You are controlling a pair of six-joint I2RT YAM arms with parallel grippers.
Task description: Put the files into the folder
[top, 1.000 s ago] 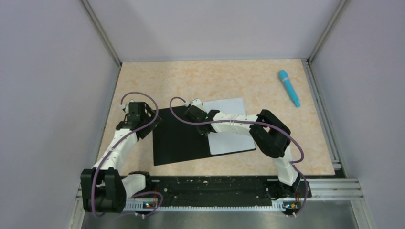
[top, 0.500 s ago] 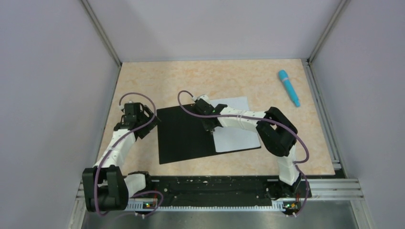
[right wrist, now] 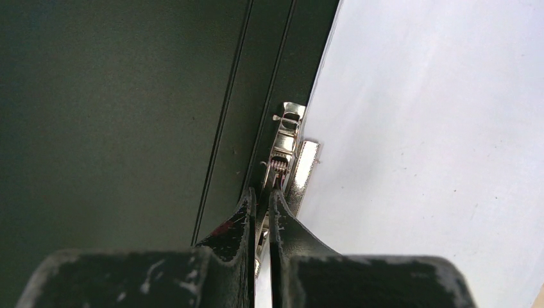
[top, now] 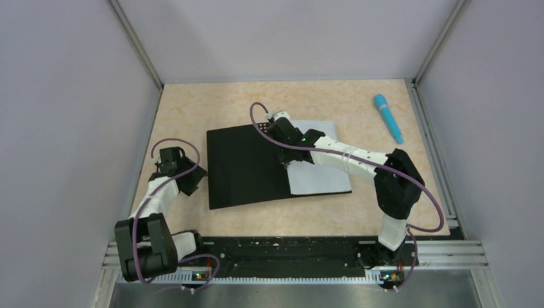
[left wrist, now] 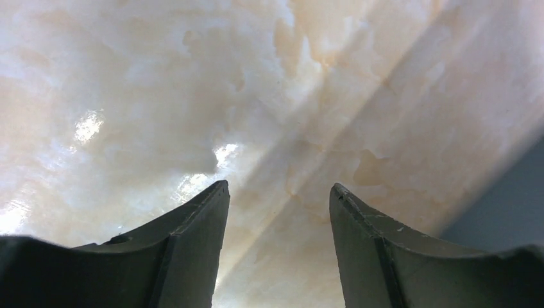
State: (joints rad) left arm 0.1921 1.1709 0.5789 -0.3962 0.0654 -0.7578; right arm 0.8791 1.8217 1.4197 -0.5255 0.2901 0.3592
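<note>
The folder (top: 247, 163) lies open on the table with its black inside up (right wrist: 115, 115). The white files (top: 324, 176) rest on its right half (right wrist: 436, 128), next to the spine. A metal clip (right wrist: 287, 144) sits along the spine at the sheets' left edge. My right gripper (top: 286, 163) points down at that clip, its jaws shut on the clip's lever (right wrist: 264, 191). My left gripper (top: 191, 183) hangs left of the folder, apart from it. It is open over bare marbled tabletop, nothing between its fingers (left wrist: 279, 186).
A blue pen-like object (top: 389, 117) lies at the far right of the table. Grey walls close in the left, right and back sides. A metal rail (top: 442, 250) with the arm bases runs along the near edge.
My right gripper moved away from me and to the right, and the folder with its sheets shifted along with it. My left arm drew back to the left, its jaws narrowing somewhat.
</note>
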